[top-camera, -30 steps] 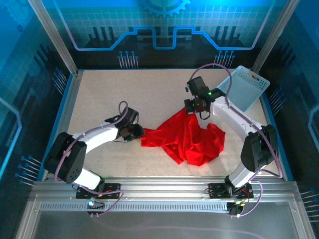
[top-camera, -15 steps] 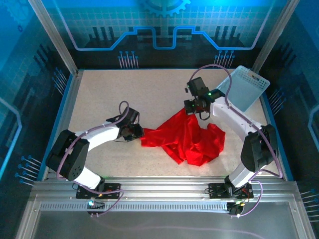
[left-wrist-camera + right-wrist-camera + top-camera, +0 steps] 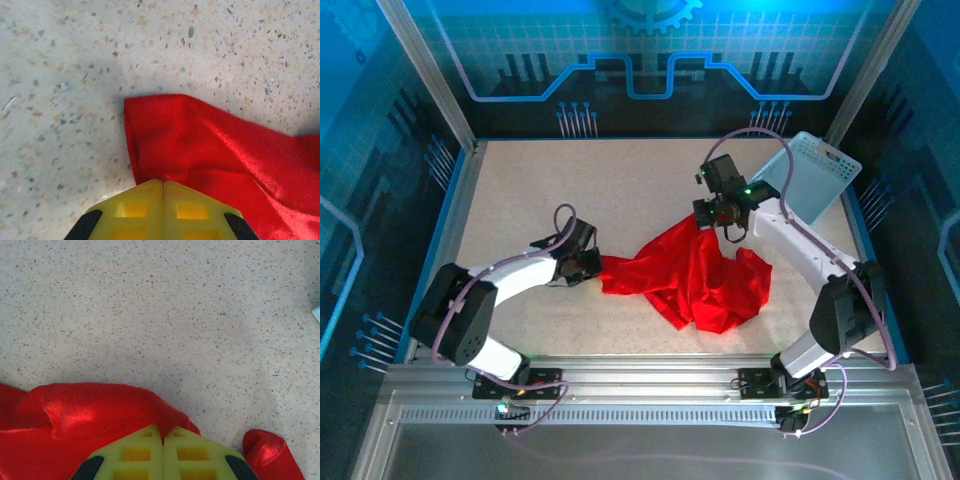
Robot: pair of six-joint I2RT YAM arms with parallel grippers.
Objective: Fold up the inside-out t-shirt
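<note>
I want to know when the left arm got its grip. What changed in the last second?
The left gripper closed on the left corner of the t-shirt, which now stretches toward it. The right gripper stayed shut on the t-shirt's far edge, and its arm swung slightly to the right. The rest of the t-shirt and the basket look unchanged.

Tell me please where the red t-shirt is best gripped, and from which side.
Grip the red t-shirt by its outer edges, not the crumpled middle. The left gripper is shut on the flat left corner, coming from the left; the right gripper is shut on the far edge.
</note>
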